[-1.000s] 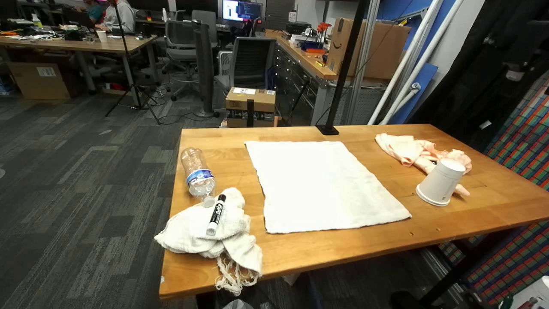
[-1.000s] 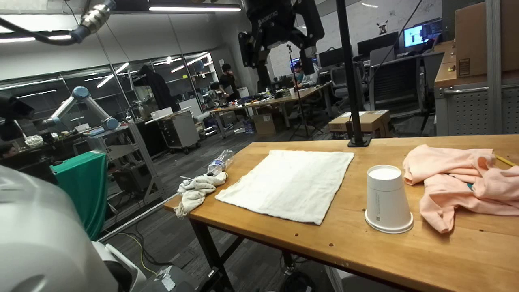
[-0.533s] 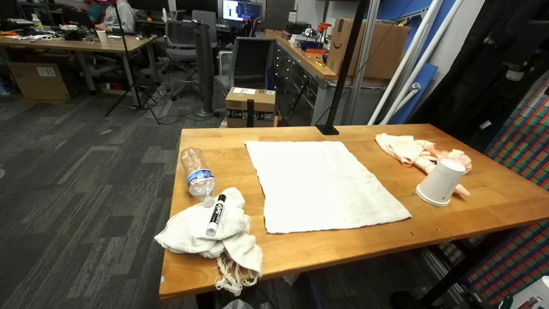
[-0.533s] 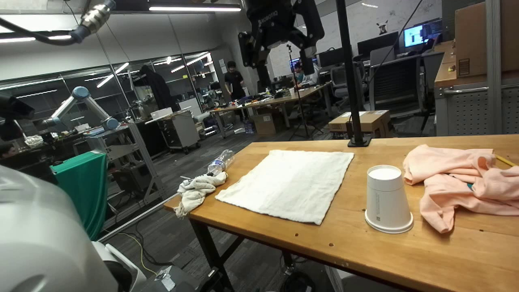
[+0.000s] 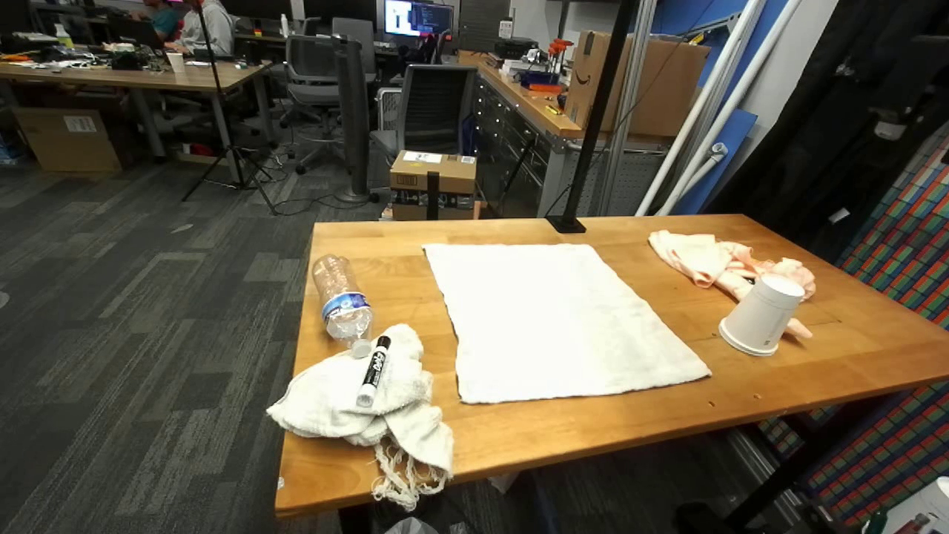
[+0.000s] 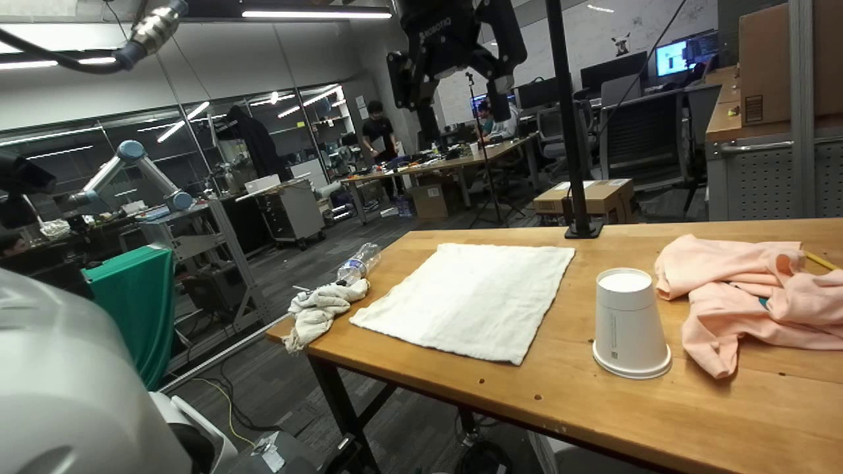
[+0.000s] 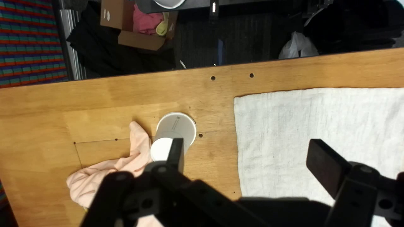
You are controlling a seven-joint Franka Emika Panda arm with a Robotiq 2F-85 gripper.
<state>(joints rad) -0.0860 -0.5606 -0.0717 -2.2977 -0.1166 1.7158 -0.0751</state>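
My gripper (image 6: 465,117) is open and empty, high above the wooden table; its two fingers also show wide apart in the wrist view (image 7: 246,153). Below it a white cloth (image 6: 467,296) lies flat, seen in all views (image 5: 556,319) (image 7: 293,126). A white paper cup (image 6: 629,329) stands upside down beside a crumpled peach cloth (image 6: 731,263); in the wrist view the left finger partly covers the cup (image 7: 178,127). In an exterior view a clear bottle (image 5: 341,297) lies at the table's left, beside a crumpled cream cloth (image 5: 334,400) with a black-and-white marker (image 5: 374,371) on it.
A black post (image 6: 571,131) rises from the table's (image 6: 454,378) far edge, near the white cloth. A yellow stick (image 6: 821,261) lies by the peach cloth. Cardboard boxes (image 5: 434,174) and chairs stand behind the table. The white robot body (image 6: 66,382) is at the near left.
The arm, gripper and things on the table have not visibly moved. In the background, a standing person has shifted position near the far desk.
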